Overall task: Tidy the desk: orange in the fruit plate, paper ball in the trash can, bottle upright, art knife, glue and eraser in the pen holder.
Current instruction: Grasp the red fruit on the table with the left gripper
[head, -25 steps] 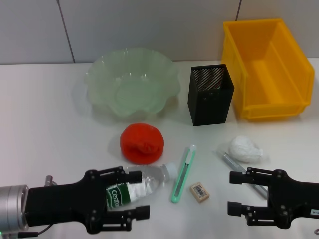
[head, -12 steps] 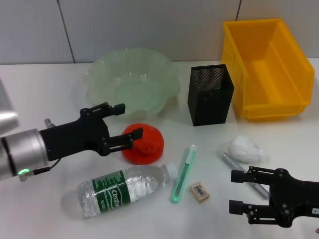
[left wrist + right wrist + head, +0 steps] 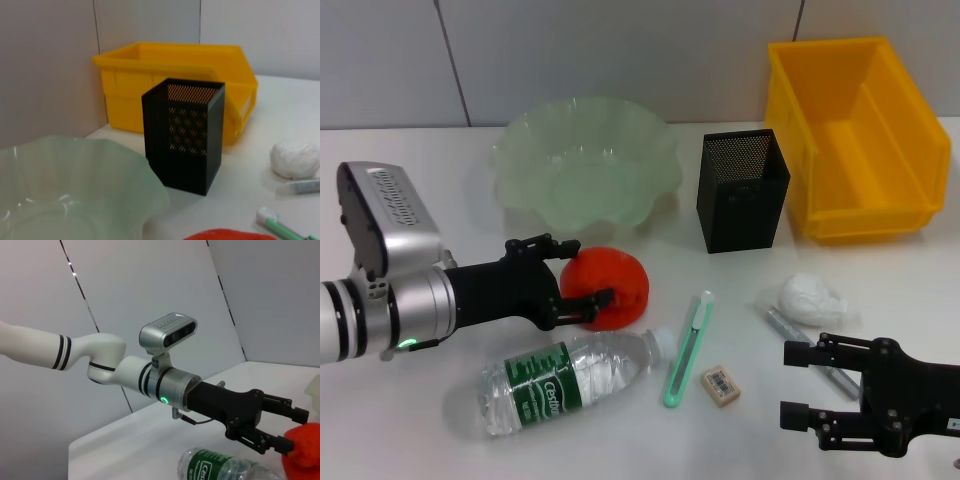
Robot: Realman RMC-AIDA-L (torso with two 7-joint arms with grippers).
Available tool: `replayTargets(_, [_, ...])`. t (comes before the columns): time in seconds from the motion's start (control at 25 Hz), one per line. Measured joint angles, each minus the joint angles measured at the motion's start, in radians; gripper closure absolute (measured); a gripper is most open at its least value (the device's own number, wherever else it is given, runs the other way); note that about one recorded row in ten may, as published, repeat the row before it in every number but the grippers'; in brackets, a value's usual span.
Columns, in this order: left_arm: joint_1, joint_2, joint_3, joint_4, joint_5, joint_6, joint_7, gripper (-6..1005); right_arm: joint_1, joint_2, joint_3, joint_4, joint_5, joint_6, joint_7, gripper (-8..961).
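The orange (image 3: 618, 283) lies on the white table in front of the green fruit plate (image 3: 525, 160). My left gripper (image 3: 584, 272) is open, its fingers reaching over the orange's left side; it also shows in the right wrist view (image 3: 287, 427) with the orange (image 3: 306, 450) at its tips. The bottle (image 3: 570, 382) lies on its side near the front. The green art knife (image 3: 688, 350), the eraser (image 3: 720, 385), the glue stick (image 3: 782, 322) and the paper ball (image 3: 810, 298) lie to the right. My right gripper (image 3: 804, 384) is open and empty at the front right.
The black mesh pen holder (image 3: 742, 190) stands behind the knife, with the yellow bin (image 3: 910, 140) to its right. The left wrist view shows the pen holder (image 3: 185, 135), bin (image 3: 175, 75), plate (image 3: 65, 190) and paper ball (image 3: 295, 159).
My left gripper has moved from above the lying bottle, back and down to the orange, and now reaches over it. The bottle is uncovered and still lies flat. The right arm has not moved.
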Motion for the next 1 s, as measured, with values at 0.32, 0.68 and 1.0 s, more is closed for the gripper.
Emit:
replayTargets(0.32, [-0.012, 0.000, 0.028, 0.004, 0.000, -0.040, -0.047, 229, 0.001, -0.001, 0.000, 0.000, 0.002, -0.001, 0.000, 183])
replayTargets(0.68, [-0.017, 0.002, 0.029, 0.006, -0.004, -0.044, -0.054, 551, 0.004, 0.000, 0.000, 0.000, 0.002, -0.001, 0.002, 182])
replayTargets(1.0, [-0.014, 0.002, 0.028, 0.007, -0.008, -0.031, -0.054, 828, 0.006, 0.001, 0.000, 0.000, 0.002, -0.001, 0.002, 182])
